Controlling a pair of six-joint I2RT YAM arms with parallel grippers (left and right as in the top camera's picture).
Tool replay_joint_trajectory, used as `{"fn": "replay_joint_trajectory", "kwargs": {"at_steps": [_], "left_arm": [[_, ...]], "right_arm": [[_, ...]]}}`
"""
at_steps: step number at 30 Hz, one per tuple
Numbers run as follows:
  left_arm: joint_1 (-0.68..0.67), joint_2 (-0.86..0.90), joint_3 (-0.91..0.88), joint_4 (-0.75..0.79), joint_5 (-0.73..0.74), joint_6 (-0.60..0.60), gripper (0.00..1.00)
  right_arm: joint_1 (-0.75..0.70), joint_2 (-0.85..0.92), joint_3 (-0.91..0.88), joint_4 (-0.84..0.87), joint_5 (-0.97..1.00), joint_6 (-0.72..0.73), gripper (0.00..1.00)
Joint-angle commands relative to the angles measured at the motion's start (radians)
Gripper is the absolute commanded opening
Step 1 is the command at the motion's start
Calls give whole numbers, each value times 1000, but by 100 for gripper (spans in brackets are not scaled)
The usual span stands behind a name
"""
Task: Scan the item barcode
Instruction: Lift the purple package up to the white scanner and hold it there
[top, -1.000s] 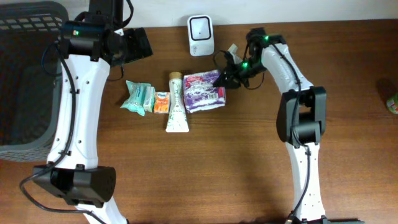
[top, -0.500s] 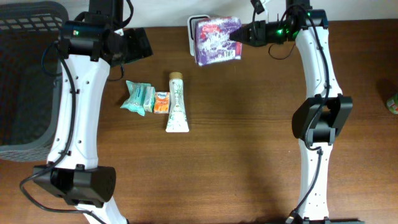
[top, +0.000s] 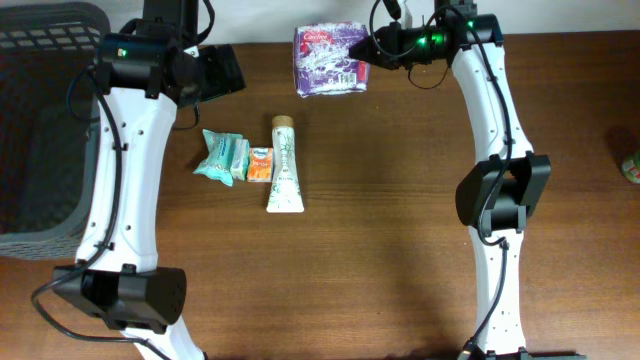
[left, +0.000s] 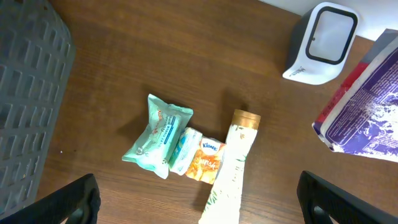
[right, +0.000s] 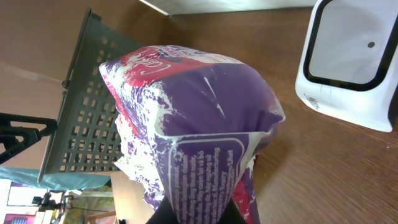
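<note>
The item is a purple and white packet (top: 328, 60), and my right gripper (top: 375, 45) is shut on its end. In the overhead view the packet hangs at the back edge of the table and covers the white barcode scanner. The right wrist view shows the packet (right: 193, 124) bulging out from the gripper (right: 202, 214), printed side toward the camera, with the scanner (right: 351, 62) to its right. My left gripper (top: 222, 72) is open with nothing between its fingers (left: 68, 199). It hovers above the loose items, with the scanner (left: 320, 42) and the packet (left: 367, 112) at the view's upper right.
A teal packet (top: 222, 155), a small orange tissue pack (top: 260, 164) and a white tube with a gold cap (top: 284, 165) lie side by side left of centre. A dark grey basket (top: 40, 120) fills the left edge. Something green (top: 630, 165) shows at the right edge.
My right gripper lifted the purple packet off the table beside the tube, carried it to the back edge, then shifted it left over the scanner. The left arm stayed still.
</note>
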Motion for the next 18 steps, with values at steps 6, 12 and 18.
{"fn": "replay_joint_trajectory", "kwargs": {"at_steps": [6,12,18], "left_arm": [[6,0,3,2,-11,16,99],[6,0,3,2,-11,16,99],[6,0,3,2,-11,16,99]], "right_arm": [[1,-98,30,-55,50,-31,4],[82,-234,30,-128,598,-84,4],[132,-236,30,-180,697,-132,4]]}}
